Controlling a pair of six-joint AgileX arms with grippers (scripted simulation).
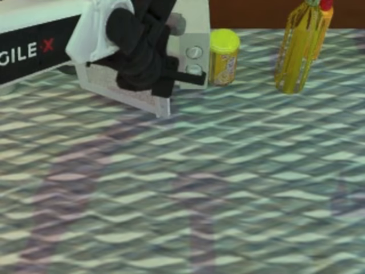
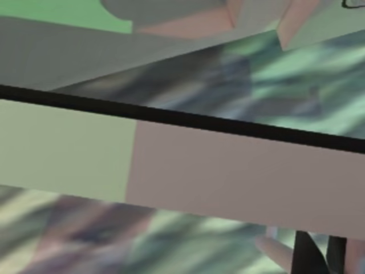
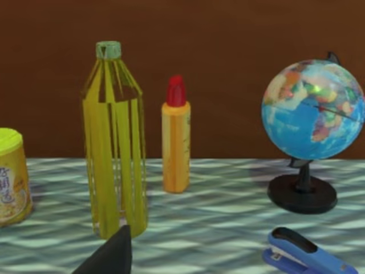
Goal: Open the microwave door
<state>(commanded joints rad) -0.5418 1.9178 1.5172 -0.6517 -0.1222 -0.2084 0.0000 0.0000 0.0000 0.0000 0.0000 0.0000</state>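
Even, soft light is seen throughout — no glare is noted. Faint, smeared shadows are cast on the patterned surface [image 1: 228, 188]; the left wrist view is filled with blurred shapes.

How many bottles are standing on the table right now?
2: a tall yellow bottle and, behind it, a smaller orange bottle with a red cap, both at the table's far right beyond the yellow canister.

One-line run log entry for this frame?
left gripper at microwave door | door ajar | right arm out of top view
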